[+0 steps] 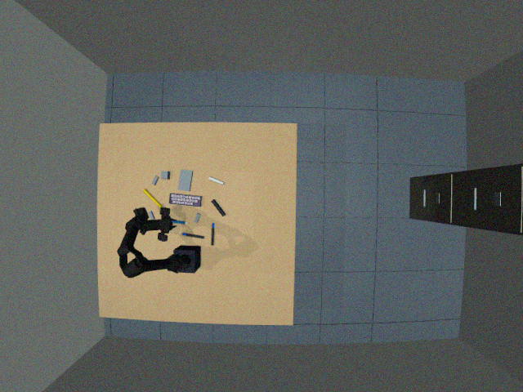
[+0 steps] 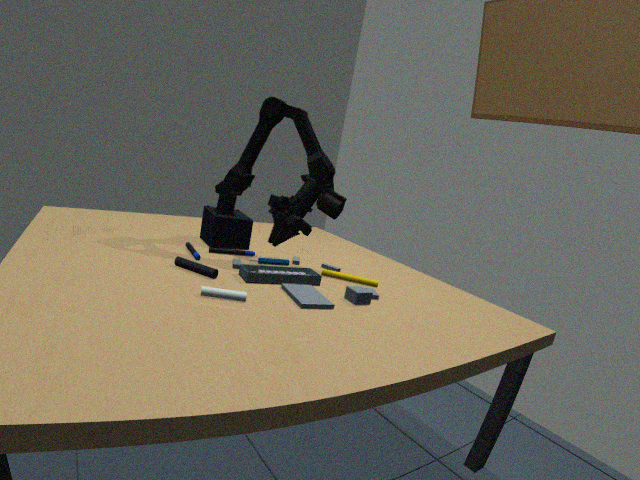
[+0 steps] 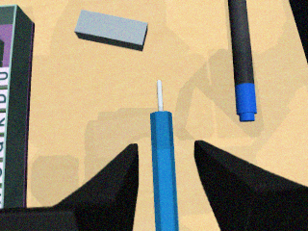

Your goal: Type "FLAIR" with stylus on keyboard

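Observation:
The blue stylus [image 1: 179, 221] [image 2: 273, 261] [image 3: 165, 164] lies on the desk, its thin white tip pointing up the wrist view. My gripper [image 2: 272, 242] [image 3: 166, 149] is part open and empty, above the stylus. In the wrist view the stylus shows between the two fingers, with a gap on either side. The dark keyboard [image 1: 185, 199] [image 2: 279, 278] [image 3: 24, 101] lies beside the stylus, on the left in the wrist view. Only its edge and a few letter keys show there. The rear end of the stylus is outside the wrist view.
A black pen with a blue end [image 1: 193, 235] [image 3: 242, 53] and a small grey block [image 1: 197, 217] [image 3: 113, 29] lie near the stylus. A black cylinder [image 1: 218, 207] [image 2: 195, 267], a yellow stick [image 1: 152, 198] [image 2: 349, 277] and a grey slab [image 1: 185, 180] [image 2: 307, 296] lie around the keyboard.

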### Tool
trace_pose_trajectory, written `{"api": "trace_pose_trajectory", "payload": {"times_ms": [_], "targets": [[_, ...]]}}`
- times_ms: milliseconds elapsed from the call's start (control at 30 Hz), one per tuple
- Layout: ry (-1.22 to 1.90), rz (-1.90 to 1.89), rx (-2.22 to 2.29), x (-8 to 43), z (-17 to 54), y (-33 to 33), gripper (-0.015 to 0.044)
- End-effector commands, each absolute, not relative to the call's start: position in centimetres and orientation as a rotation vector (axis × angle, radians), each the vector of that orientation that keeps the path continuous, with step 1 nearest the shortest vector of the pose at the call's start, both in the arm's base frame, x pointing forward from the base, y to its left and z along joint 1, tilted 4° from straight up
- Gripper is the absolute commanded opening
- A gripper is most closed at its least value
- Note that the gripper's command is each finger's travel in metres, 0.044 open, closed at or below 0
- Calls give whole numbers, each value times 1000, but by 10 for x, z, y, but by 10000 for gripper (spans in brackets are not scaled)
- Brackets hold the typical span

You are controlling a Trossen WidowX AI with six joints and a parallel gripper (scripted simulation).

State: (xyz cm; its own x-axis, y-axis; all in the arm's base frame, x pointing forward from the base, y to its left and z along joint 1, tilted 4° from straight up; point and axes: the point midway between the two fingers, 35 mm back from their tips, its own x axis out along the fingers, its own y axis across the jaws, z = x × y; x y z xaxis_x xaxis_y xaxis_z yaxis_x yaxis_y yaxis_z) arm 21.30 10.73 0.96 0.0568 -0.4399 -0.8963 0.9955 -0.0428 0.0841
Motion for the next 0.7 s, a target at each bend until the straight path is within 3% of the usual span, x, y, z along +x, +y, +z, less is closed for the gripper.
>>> {"api": "trace_pose_trajectory", "payload": {"times_ms": [0,667], "targets": [[784,-1388,940,212,5,106,150],[784,-1388,939,213,-7,107,150]]}}
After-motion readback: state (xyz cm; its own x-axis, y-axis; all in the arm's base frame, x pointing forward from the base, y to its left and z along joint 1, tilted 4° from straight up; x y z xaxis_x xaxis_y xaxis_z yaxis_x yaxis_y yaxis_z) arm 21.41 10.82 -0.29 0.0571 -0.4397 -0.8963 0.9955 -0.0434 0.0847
